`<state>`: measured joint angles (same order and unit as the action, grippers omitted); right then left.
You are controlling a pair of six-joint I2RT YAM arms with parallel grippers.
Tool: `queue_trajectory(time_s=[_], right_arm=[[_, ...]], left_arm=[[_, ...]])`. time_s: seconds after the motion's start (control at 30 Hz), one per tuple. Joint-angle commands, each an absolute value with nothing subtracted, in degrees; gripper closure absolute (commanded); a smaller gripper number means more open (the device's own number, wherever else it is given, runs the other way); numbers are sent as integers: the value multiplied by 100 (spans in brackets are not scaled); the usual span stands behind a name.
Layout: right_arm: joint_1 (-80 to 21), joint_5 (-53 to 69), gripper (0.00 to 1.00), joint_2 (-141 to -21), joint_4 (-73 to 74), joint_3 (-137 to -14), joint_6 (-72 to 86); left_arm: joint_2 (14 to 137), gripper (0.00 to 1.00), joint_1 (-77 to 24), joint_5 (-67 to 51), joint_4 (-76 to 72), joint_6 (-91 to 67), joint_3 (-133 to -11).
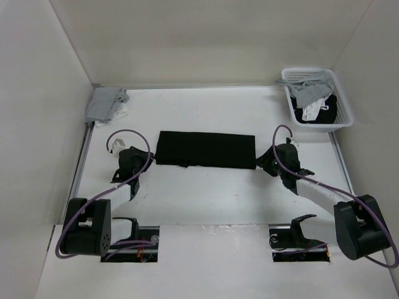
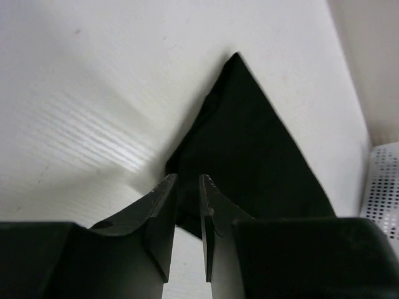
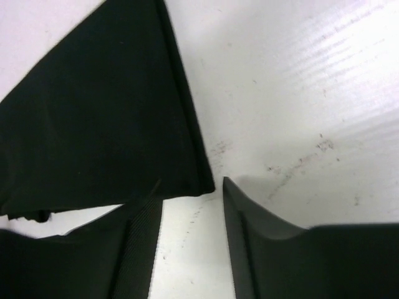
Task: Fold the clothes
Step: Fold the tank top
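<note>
The black shirt (image 1: 206, 149) lies flat on the table (image 1: 206, 205) as a long folded band. In the top view its left end is just beside the left gripper (image 1: 146, 161) and its right end just beside the right gripper (image 1: 263, 164). A white basket (image 1: 317, 96) of garments sits well beyond the right gripper, and a grey cloth bundle (image 1: 107, 103) sits far ahead of the left. In the left wrist view the fingers (image 2: 163, 212) stand a narrow slit apart with nothing pinched, and the shirt's corner lies just past their tips, spreading ahead and to the right. In the right wrist view the jaws gape wide over bare table, with the shirt's corner at the tip of the right-hand finger. The next fold probably calls for each gripper to pinch every layer at its corner. Both should then lift level together, keeping the cloth taut so the edges meet squarely.
</note>
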<state>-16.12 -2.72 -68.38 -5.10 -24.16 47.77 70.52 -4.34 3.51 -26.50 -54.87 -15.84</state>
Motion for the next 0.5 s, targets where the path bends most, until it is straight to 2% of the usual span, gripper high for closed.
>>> queue_trajectory(time_s=[0.0,0.07,0.23,0.33,0.4,0.47], right_arm=[[-1490,-203,46,-6810,-923,-2539,4562],[-1411,104,42,-7275,-1027,-2741,4509],[-1349,518,46,-8190,-1792,-2821,5043],[-1358,536,62,-8507,-2135,-2839,5457],[-1358,501,81,-8596,-2258,-2848,5624],[-1323,396,94,-8500,-2329,-2795,5730]], left_arm=[[6461,81,-452,377,-2963,-5493,-1626],[6320,81,-549,491,-2831,-5493,-1705],[6556,81,-874,475,-2883,-5458,-1881],[6662,81,-988,405,-3032,-5484,-1890],[6671,81,-1085,369,-3111,-5493,-1907],[6653,81,-1234,369,-3111,-5484,-1951]])
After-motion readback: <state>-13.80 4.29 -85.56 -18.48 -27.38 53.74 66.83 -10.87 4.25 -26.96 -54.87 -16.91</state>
